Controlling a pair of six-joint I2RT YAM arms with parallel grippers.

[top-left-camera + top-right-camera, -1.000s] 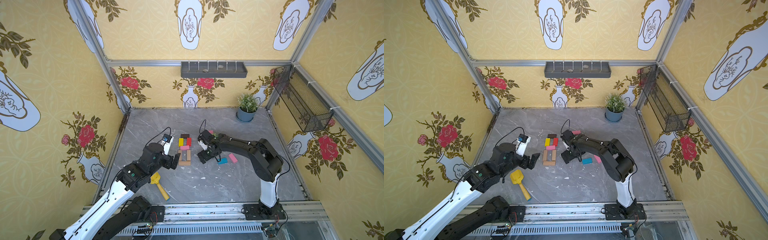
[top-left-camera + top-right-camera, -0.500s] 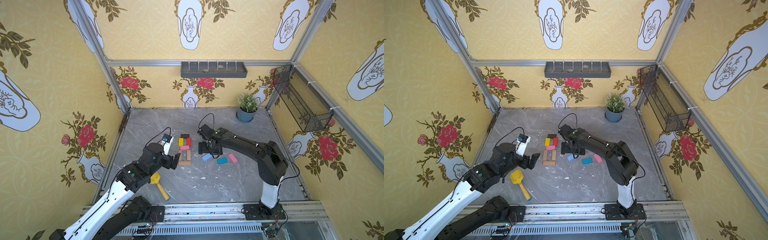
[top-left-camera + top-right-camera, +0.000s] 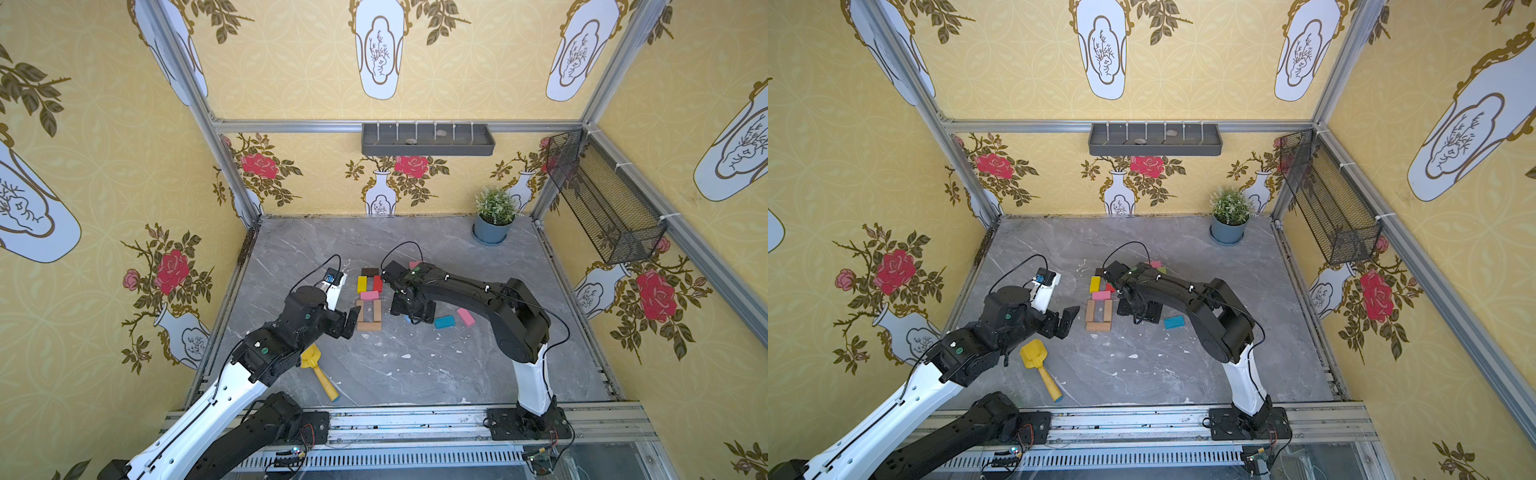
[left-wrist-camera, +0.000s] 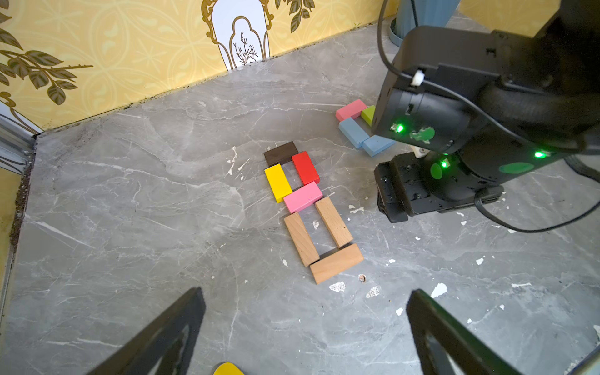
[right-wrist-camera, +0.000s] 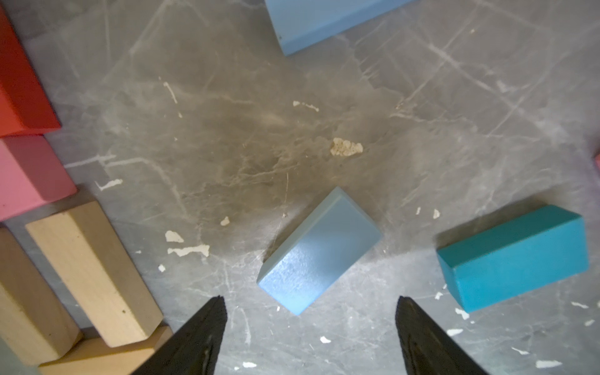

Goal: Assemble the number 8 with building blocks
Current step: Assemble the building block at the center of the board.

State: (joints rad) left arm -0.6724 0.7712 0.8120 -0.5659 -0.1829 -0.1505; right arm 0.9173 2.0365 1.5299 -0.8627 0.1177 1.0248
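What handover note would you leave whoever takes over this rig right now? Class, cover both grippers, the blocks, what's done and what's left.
Left gripper: jaws open, empty, beside the 8.
Right gripper: jaws open, low over a loose light blue block; nothing held.
Done: seven blocks lie as that 8, outline closed.
Left: a second figure, farther back, is still unfinished; teal block lies loose too.
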